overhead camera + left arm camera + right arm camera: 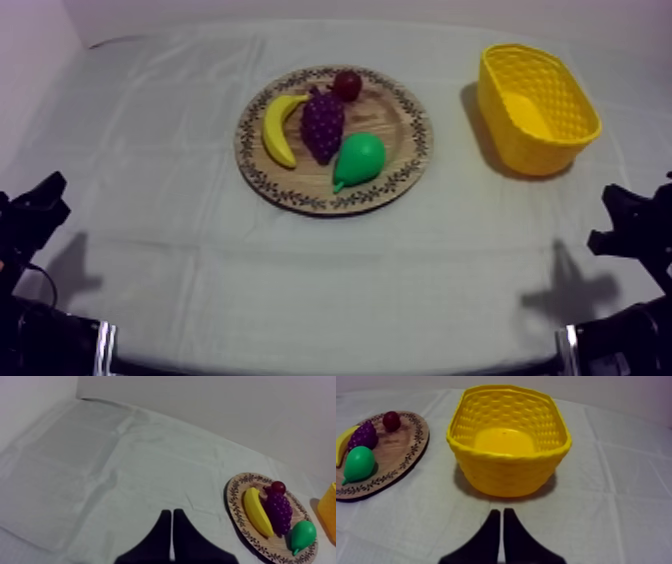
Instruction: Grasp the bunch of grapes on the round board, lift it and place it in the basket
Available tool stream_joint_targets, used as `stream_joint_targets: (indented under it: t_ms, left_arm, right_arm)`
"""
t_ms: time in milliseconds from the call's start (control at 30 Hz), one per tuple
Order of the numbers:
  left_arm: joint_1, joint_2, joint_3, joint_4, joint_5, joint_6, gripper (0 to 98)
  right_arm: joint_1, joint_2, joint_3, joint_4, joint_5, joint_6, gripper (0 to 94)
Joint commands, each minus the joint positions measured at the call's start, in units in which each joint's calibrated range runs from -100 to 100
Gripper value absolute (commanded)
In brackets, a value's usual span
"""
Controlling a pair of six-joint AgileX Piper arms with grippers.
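A purple bunch of grapes (pixel 323 125) lies in the middle of the round wooden board (pixel 410 150), between a banana (pixel 279 127) and a green pear (pixel 357 160), with a small red fruit (pixel 347 85) behind it. The yellow basket (pixel 535 105) stands empty at the right. My left gripper (pixel 45 205) is raised at the left edge, shut on nothing, its fingers (pixel 171 526) together over bare cloth, well left of the grapes (pixel 279 512). My right gripper (pixel 620 215) is raised at the right, shut, its fingers (pixel 501 526) together just before the basket (pixel 508 473).
Grey-white cloth (pixel 330 280) covers the table, with open room in front of the board and between board and basket. Beside the basket in the right wrist view lie the board (pixel 411 451), grapes (pixel 363 435), pear (pixel 358 463) and red fruit (pixel 391 421).
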Motion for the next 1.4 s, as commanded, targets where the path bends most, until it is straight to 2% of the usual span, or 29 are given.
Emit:
stream_joint_targets:
  t_ms: [0, 700, 900, 1367]
  left_arm:
    - [0.0, 0.0, 0.0, 0.01, 0.0, 0.0, 0.1]
    - [0.0, 0.0, 0.0, 0.01, 0.0, 0.0, 0.1]
    - [0.0, 0.0, 0.0, 0.01, 0.0, 0.0, 0.1]
    - [0.0, 0.0, 0.0, 0.01, 0.0, 0.0, 0.1]
  right_arm:
    - [-0.1, 0.0, -0.1, -0.2, 0.8, 2.7, 0.6]
    - [-0.4, 0.0, -0.1, -0.2, 0.8, 3.1, 0.6]
    - [-1.3, 2.8, -0.8, 1.5, 0.4, 2.6, 0.6]
    - [-2.4, 15.8, -15.6, 3.2, -0.7, 1.5, 0.7]
